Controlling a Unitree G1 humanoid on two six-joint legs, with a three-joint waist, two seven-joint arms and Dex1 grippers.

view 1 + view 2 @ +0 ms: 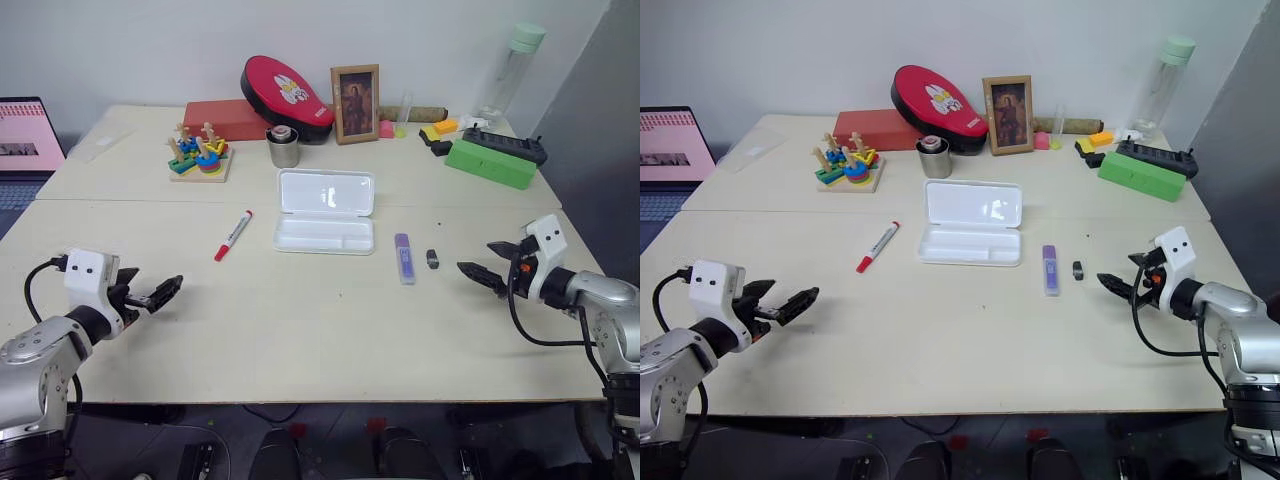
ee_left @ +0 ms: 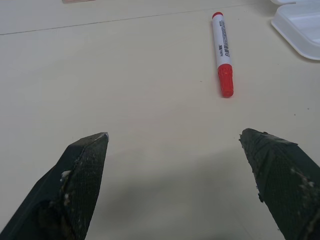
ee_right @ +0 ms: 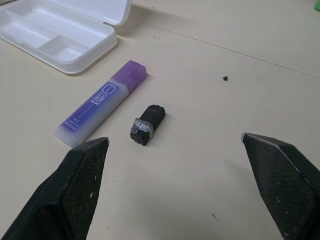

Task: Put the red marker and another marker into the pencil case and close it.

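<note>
The red marker (image 1: 233, 235) lies on the table to the left of the pencil case (image 1: 325, 191), red cap toward me. The white case lies open, lid laid back, with nothing in its divided tray. To its right lies the purple marker (image 1: 403, 258), lengthwise toward me. My left gripper (image 1: 155, 285) hovers open near the table's front left, well short of the red marker (image 2: 223, 52). My right gripper (image 1: 476, 257) stands open at the right, pointing left at the purple marker (image 3: 102, 102), with nothing between its fingers.
A small black cap-like piece (image 3: 148, 124) lies between the purple marker and my right gripper. Along the back stand a green box (image 1: 490, 162), a red oval case (image 1: 287, 98), a metal cup (image 1: 283, 147), a photo frame (image 1: 355, 103) and a wooden toy (image 1: 200, 155).
</note>
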